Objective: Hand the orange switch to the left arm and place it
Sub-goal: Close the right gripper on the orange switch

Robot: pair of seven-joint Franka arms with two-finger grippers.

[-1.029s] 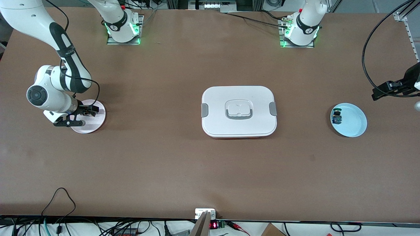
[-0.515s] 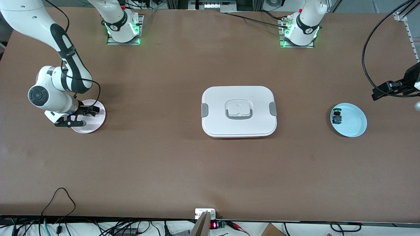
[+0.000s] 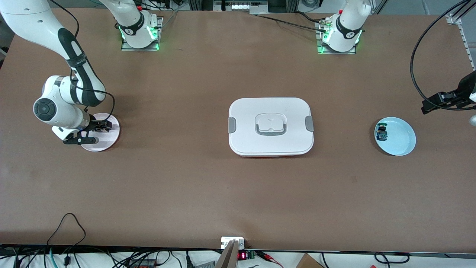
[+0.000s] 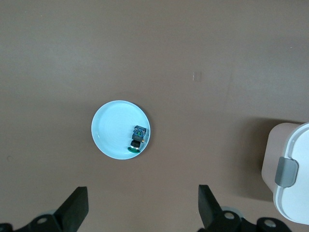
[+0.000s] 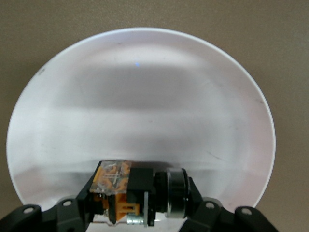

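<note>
So right now the right gripper [image 3: 97, 128] is down over the pink plate [image 3: 109, 139] at the right arm's end of the table [image 3: 186, 178], and in the right wrist view its fingers are clamped on the orange switch [image 5: 137, 193], which sits just above the plate's surface or maybe barely touching it, hard to call. The left gripper [image 4: 142, 212] is waiting up high with its fingers spread wide and nothing between them, over the table near the blue plate [image 3: 403, 143] at the left arm's end; that plate only has the little blue-and-green component [image 3: 381, 133] in it. The white box [image 3: 270, 126] sits in the middle of the table, squarely between the two plates. My take on doing this step well: lift straight up with a firm grip first, get real height before going sideways, and meet the left gripper well above the box or off to one side of it.
</note>
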